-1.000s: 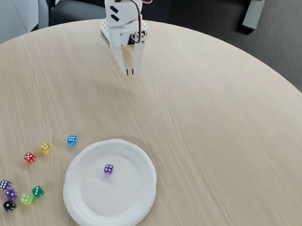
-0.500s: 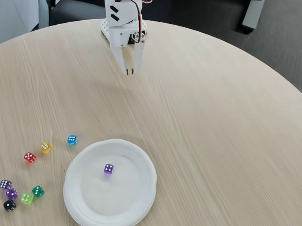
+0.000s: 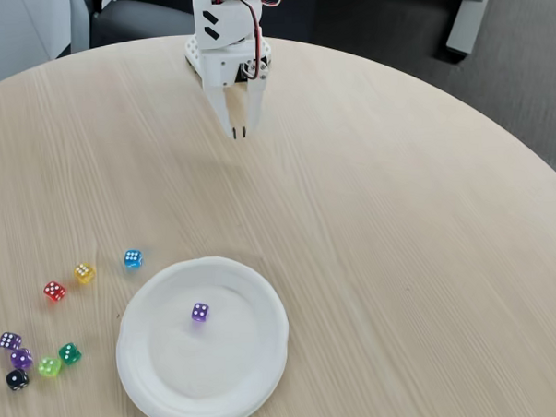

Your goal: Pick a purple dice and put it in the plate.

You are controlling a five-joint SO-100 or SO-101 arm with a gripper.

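Gripper (image 3: 241,133) empty; translucent purple dice (image 3: 199,312), white pips

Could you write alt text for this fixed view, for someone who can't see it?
A purple dice lies inside a white paper plate on a round wooden table. Left of the plate lie loose dice, including blue, yellow and red. At the far edge, a white robot arm's pincer points down, shut and holding nothing.

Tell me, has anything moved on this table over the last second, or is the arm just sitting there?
Nothing visibly changed. The gripper stays shut and empty near the far edge of the table, the purple dice still lies in the plate, and the loose dice on the left have not shifted.
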